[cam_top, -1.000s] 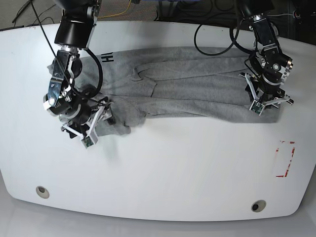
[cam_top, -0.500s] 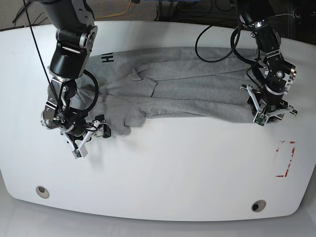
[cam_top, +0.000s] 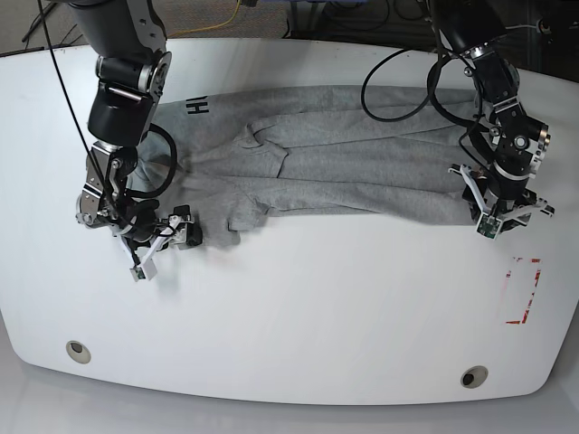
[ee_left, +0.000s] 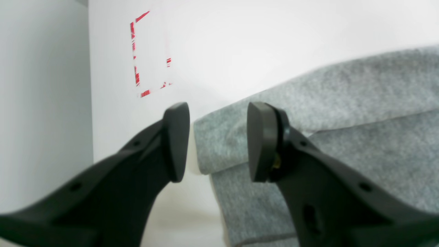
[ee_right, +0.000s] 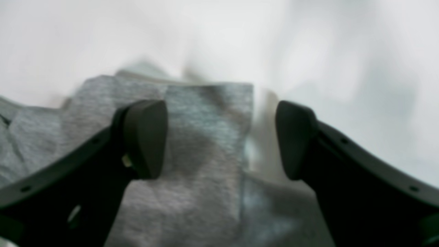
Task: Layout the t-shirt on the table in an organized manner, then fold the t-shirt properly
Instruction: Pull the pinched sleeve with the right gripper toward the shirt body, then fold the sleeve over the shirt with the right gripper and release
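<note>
The heather-grey t-shirt [cam_top: 344, 163] lies bunched in a long band across the white table [cam_top: 317, 316], with black lettering [cam_top: 196, 108] at its far left end. My right gripper [cam_top: 166, 244] is open at the shirt's crumpled near-left end. In the right wrist view a folded edge of the t-shirt [ee_right: 205, 144] lies between that open gripper's [ee_right: 219, 137] fingers. My left gripper [cam_top: 505, 220] is open at the shirt's near-right corner. In the left wrist view that corner of the t-shirt [ee_left: 223, 144] sits between the open gripper's [ee_left: 217, 142] fingers, not pinched.
A red rectangular outline mark [cam_top: 523, 289] is on the table just beyond the shirt's right end; it also shows in the left wrist view [ee_left: 147, 55]. Two small round holes [cam_top: 78, 350] [cam_top: 471, 377] sit near the front edge. Cables hang behind the table.
My right gripper has moved down at the shirt's crumpled end. My left gripper has shifted slightly right to the shirt's corner.
</note>
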